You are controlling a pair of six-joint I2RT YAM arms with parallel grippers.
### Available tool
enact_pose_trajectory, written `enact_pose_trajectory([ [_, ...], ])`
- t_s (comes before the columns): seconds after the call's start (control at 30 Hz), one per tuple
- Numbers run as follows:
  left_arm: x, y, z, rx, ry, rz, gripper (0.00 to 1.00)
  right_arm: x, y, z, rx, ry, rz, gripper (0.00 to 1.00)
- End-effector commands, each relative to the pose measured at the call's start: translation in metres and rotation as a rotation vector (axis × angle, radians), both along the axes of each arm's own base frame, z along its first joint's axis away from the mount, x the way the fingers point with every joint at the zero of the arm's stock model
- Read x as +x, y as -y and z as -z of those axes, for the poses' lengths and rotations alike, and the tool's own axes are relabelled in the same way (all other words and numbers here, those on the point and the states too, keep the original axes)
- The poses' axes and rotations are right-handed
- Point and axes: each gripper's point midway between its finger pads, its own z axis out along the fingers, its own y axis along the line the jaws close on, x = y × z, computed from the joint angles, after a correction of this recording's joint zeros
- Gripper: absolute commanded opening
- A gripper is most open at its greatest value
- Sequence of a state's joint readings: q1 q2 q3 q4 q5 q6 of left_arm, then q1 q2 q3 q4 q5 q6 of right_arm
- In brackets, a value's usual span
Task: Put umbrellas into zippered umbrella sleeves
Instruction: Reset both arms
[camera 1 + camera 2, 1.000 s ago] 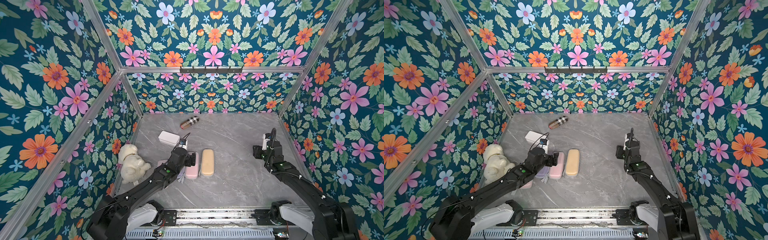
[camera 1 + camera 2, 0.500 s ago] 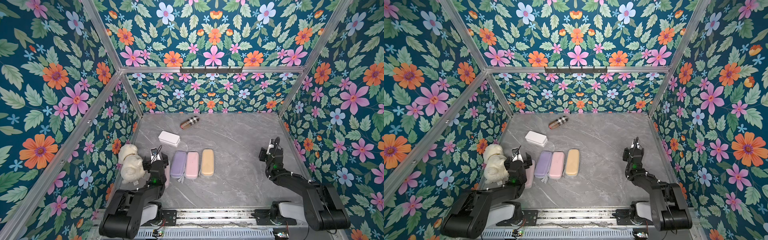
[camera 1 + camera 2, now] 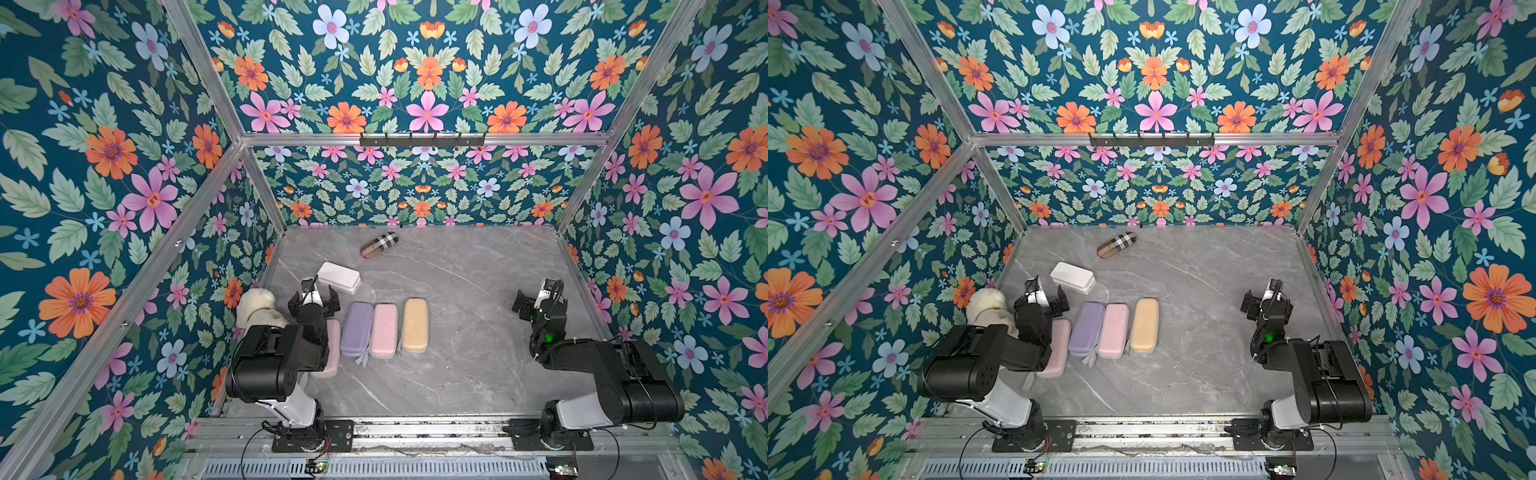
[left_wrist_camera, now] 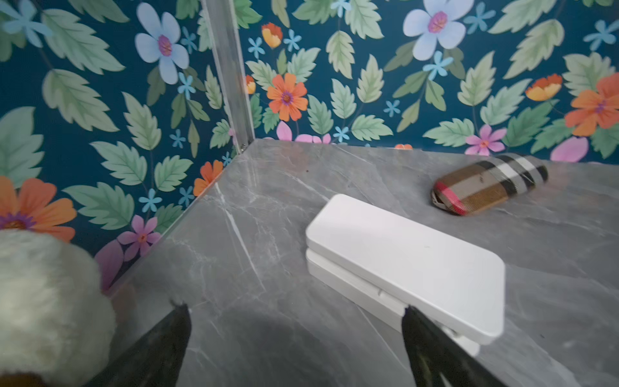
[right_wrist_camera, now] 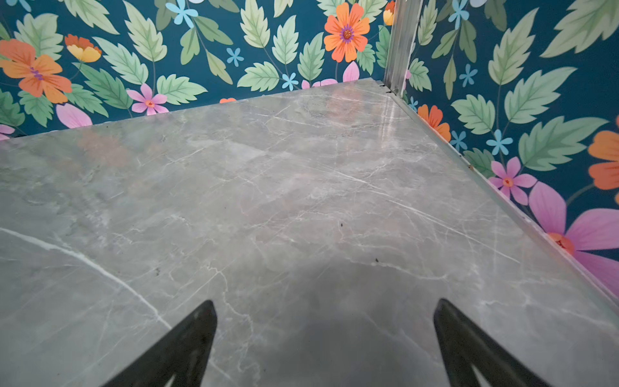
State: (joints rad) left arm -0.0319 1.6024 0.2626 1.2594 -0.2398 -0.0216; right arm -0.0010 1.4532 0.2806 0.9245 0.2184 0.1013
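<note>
Both arms have drawn back from mid-bench and folded over their bases. The left gripper (image 4: 294, 307), which reached over the sleeves a second ago, now hangs spread and empty just off the row's 10 o'clock corner. The right gripper (image 5: 325, 303) is likewise spread wide over the bare grey marble-patterned bench (image 5: 301, 184).

Four oblong round-cornered zippered sleeves lie shut, side by side, long axes running 12 to 6 o'clock: a pale pink hard-shell sleeve (image 3: 333, 347) partly under the left arm, then a lavender hard-shell sleeve (image 3: 356, 328), a second pink hard-shell sleeve (image 3: 384, 330) and a tan-yellow hard-shell sleeve (image 3: 414, 326). No folded fabric umbrella lies loose in view, so I judge them packed and the task all but done.

Should a zipper need checking, the row sits near the left gripper at its 4 o'clock, and well apart from the right gripper at its 9 o'clock; the left arm is nearer. A white rectangular plastic box (image 3: 338, 277) lies at the left gripper's 1 o'clock, a white plush toy (image 3: 258, 304) at its 9 o'clock.
</note>
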Motion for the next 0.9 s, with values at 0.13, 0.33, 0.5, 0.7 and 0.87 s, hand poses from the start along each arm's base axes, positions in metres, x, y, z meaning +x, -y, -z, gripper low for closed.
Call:
enact_pose_trajectory([
  [0.13,0.0003,-0.0021,-0.0001,-0.027,0.006,-0.012,1.0,0.0033,-0.0001,-0.0091,0.0,0.038,-0.001,1.0],
  [0.33,0.001,-0.0003,-0.0009,-0.02,0.007,-0.009,1.0,0.0039,0.0001,-0.0104,-0.001,0.044,0.0,1.0],
  [0.5,0.001,-0.0001,0.0002,-0.018,0.002,-0.009,1.0,0.0038,0.0001,-0.0104,0.0,0.045,0.0,1.0],
  [0.7,0.0012,0.0004,-0.0003,-0.018,0.003,-0.008,1.0,0.0039,0.0001,-0.0104,-0.001,0.044,0.0,1.0],
  [0.87,0.001,0.0002,-0.0001,-0.018,0.002,-0.009,1.0,0.004,0.0,-0.0105,-0.001,0.045,0.0,1.0],
])
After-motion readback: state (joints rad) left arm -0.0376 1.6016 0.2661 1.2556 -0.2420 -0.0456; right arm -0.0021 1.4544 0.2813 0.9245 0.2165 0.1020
